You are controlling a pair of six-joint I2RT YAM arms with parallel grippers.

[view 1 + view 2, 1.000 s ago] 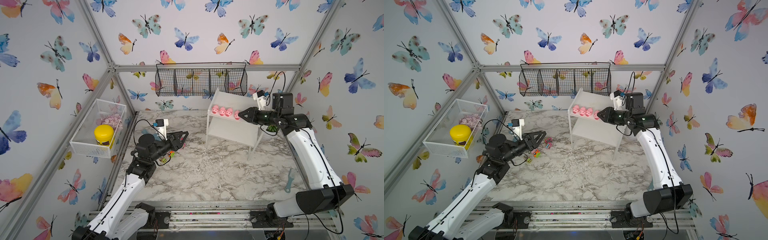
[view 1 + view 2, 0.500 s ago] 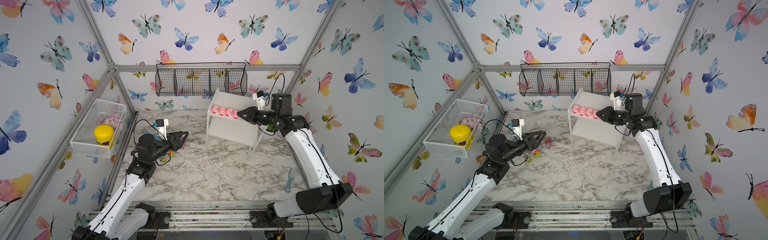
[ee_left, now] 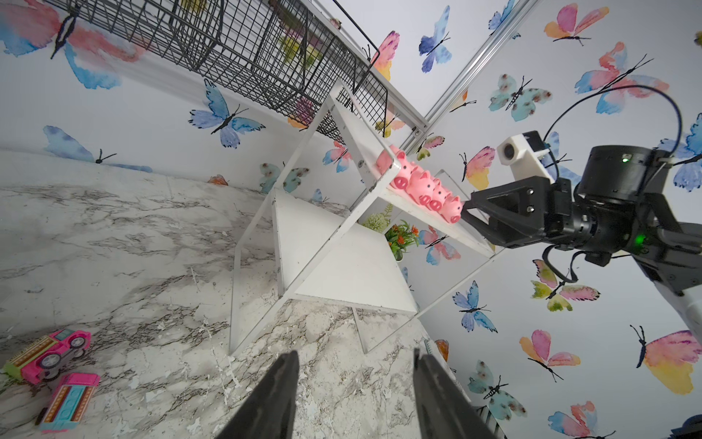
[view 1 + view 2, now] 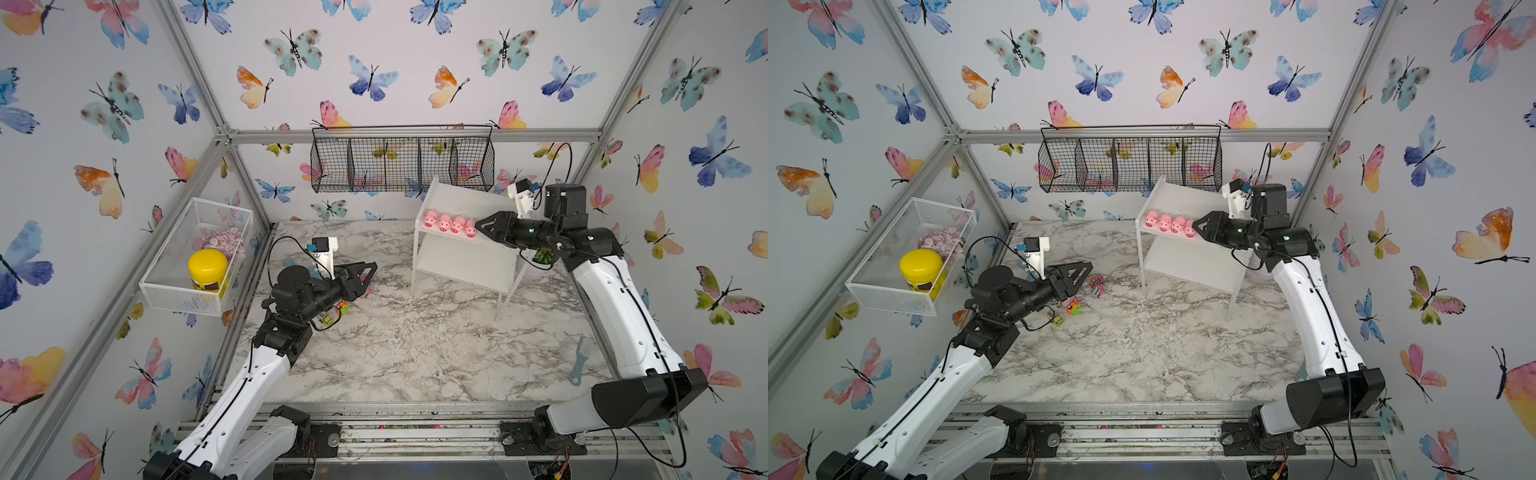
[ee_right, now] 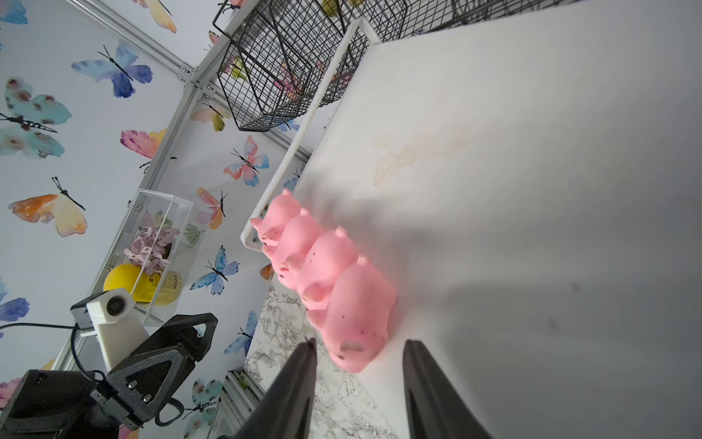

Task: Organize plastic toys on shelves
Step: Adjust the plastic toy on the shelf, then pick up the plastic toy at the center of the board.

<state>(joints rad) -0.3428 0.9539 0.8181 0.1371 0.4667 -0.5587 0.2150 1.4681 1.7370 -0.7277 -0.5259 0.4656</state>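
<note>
place: robot lab cell | cues: aluminium frame [image 4: 415,135], butterfly walls [image 4: 374,79], marble tabletop [image 4: 415,353]

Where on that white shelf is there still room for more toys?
The lower board is bare, as is the top board behind the four pink pigs. Crowded: its front edge, with the right gripper beside the row.

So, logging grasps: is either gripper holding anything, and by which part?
Nothing is held. The right gripper stands open at the end pig's side, not gripping it; the left gripper is open and empty.
</note>
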